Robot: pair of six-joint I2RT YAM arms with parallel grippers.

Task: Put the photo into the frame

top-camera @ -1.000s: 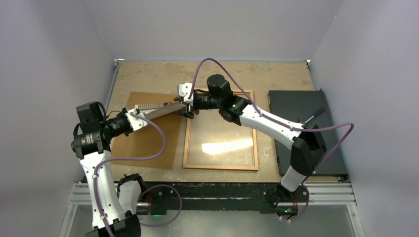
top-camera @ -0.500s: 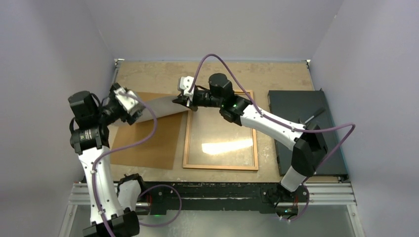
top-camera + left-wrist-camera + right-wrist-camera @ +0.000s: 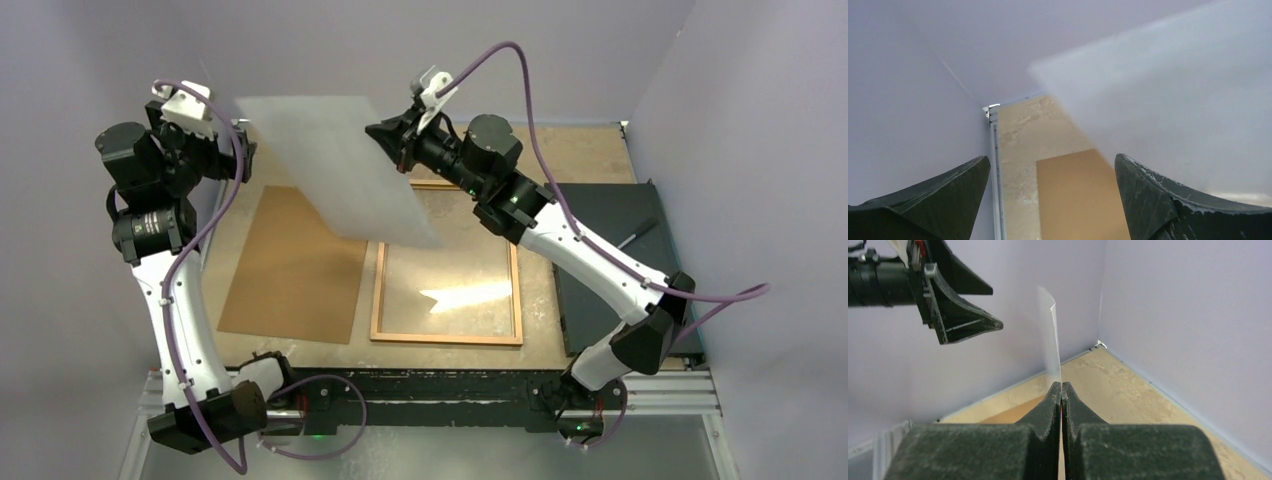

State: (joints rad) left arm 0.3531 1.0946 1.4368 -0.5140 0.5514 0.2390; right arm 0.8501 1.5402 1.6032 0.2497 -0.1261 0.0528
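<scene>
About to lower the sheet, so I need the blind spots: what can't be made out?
Printed face of the thin whitish rectangular photo: top view shows a blurred plain side, right wrist its edge.
Far left corner of the orange-brown wooden frame: top view, covered by the photo.
Whether the open left gripper touches the photo: left wrist view, blurred.
</scene>
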